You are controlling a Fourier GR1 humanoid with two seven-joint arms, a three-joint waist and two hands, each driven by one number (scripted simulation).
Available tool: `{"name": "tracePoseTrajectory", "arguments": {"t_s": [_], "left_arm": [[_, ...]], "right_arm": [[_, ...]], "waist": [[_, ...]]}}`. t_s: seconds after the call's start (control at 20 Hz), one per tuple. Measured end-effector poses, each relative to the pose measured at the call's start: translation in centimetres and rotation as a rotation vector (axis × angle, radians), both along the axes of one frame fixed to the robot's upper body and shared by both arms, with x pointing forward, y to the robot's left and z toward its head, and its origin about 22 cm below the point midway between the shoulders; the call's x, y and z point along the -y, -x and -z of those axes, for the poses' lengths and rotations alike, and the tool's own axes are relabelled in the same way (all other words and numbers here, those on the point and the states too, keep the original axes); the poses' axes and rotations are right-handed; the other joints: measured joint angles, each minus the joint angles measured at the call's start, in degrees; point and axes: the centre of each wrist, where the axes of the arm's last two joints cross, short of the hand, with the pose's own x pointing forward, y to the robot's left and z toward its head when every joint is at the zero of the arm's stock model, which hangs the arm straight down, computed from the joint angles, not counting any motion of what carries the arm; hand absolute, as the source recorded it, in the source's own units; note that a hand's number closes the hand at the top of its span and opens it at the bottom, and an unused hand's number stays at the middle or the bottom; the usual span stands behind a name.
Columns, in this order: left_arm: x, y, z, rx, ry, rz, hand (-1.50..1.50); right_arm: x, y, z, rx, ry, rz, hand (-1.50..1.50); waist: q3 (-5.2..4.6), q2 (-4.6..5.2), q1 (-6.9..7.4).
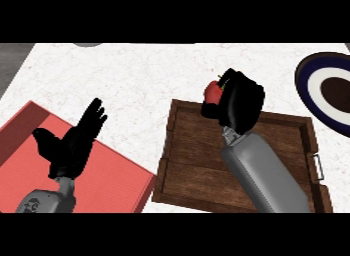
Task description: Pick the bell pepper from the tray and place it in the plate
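Over the far edge of the wooden tray (pixel 200 165), my right robot hand (pixel 238 102) curls round the red bell pepper (pixel 213 91), ready to carry it right to the plate (pixel 311 85). My left robot hand (pixel 74 142) rests open, fingers straight.

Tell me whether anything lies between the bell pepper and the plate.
Nothing visible does. The right hand holds the bell pepper at the tray's far edge; only bare white counter separates it from the plate to the right.

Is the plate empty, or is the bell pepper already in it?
Empty: the plate shows only its rings. The bell pepper is in the right hand, at the tray's far edge.
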Motion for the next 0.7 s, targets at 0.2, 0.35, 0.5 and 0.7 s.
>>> {"name": "tracePoseTrajectory", "arguments": {"t_s": [0.2, 0.35, 0.5, 0.7], "left_arm": [[-0.1, 0.1, 0.0, -0.003, -0.003, -0.003, 0.0], [-0.2, 0.2, 0.0, -0.008, -0.005, -0.007, 0.0], [-0.2, 0.3, 0.0, -0.013, -0.008, -0.022, 0.0], [-0.4, 0.4, -0.1, -0.024, -0.005, -0.021, 0.0]], "right_arm": [[0.5, -1.1, -0.9, 0.19, -0.025, 0.053, 1.5], [1.4, -1.7, -1.2, 0.302, -0.065, 0.104, 1.5], [3.0, -2.2, -1.2, 0.389, -0.113, 0.166, 1.5], [5.1, -2.3, -0.8, 0.482, -0.207, 0.248, 1.5]], "waist": [[-0.04, -0.15, -0.22], [-0.07, -0.22, -0.49], [-0.03, -0.27, -0.81], [-0.01, -0.32, -1.14]]}}
